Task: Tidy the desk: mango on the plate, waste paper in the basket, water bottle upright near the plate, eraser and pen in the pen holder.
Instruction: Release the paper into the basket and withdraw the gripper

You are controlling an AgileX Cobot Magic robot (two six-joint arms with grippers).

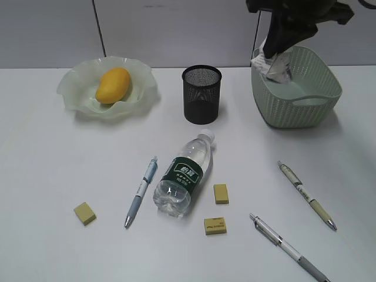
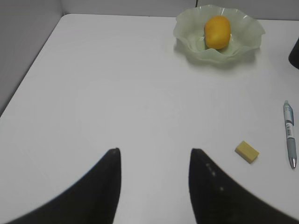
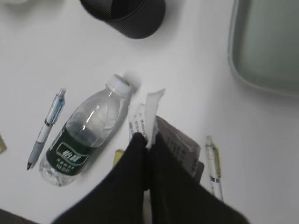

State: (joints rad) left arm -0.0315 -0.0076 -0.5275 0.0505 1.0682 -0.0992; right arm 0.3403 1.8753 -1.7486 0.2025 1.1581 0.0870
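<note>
The mango (image 1: pixel 113 84) lies in the wavy-rimmed plate (image 1: pixel 79 88) at the back left; both show in the left wrist view, mango (image 2: pixel 217 31) and plate (image 2: pixel 187 32). My right gripper (image 1: pixel 275 57) is shut on the waste paper (image 1: pixel 278 67) and holds it over the left rim of the basket (image 1: pixel 305 106). The right wrist view shows the jaws (image 3: pixel 147 138) pinching the paper (image 3: pixel 150 108). The water bottle (image 1: pixel 183 175) lies on its side mid-desk. The black pen holder (image 1: pixel 201 94) stands behind it. My left gripper (image 2: pixel 154 151) is open and empty above bare desk.
A blue pen (image 1: pixel 141 191) lies left of the bottle; two more pens (image 1: pixel 307 195) (image 1: pixel 288 245) lie at the right. Three yellow erasers (image 1: pixel 84 213) (image 1: pixel 221 193) (image 1: pixel 215 225) lie along the front of the desk (image 1: pixel 53 164).
</note>
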